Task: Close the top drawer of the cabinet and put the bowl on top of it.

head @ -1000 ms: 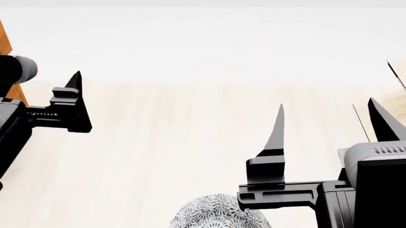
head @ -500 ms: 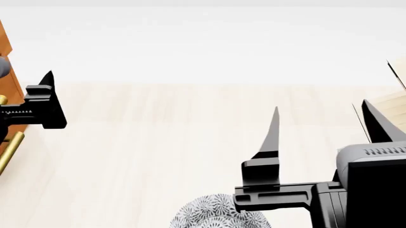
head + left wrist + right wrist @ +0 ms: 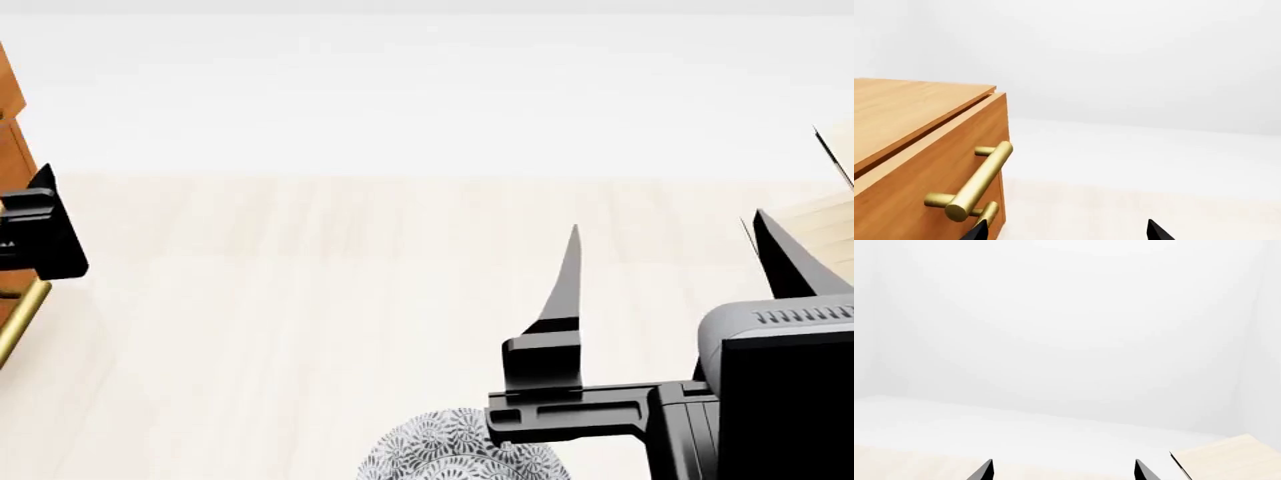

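Head view: the right end effector [image 3: 667, 270] stands wide open, its two black pointed fingers well apart and nothing between them. It is raised over the pale wood surface [image 3: 334, 300], near the surface's front edge. The bowl [image 3: 454, 455], white with a dense grey floral pattern, lies at the front edge of the surface, just beside and partly below the base of the right end effector's inner finger; only its upper part is in frame.

At the left edge of the surface, one finger of the left end effector [image 3: 40, 235] shows beside the orange-brown cabinet [image 3: 14, 120]. A brass bar handle [image 3: 20, 315] is visible just below that finger.

Left wrist view: the top drawer [image 3: 934, 165] is shut against the cabinet body, only a thin dark seam showing between its front and the cabinet's top board. Its brass handle is intact and free. Both black fingertips [image 3: 1157, 232] of the left end effector appear apart, one close by the lower handle, neither touching anything visible; the end effector is open and empty.

Right wrist view: two fingertips, spread, against a blank white background; a pale wooden rack [image 3: 1221, 457] shows at one corner.
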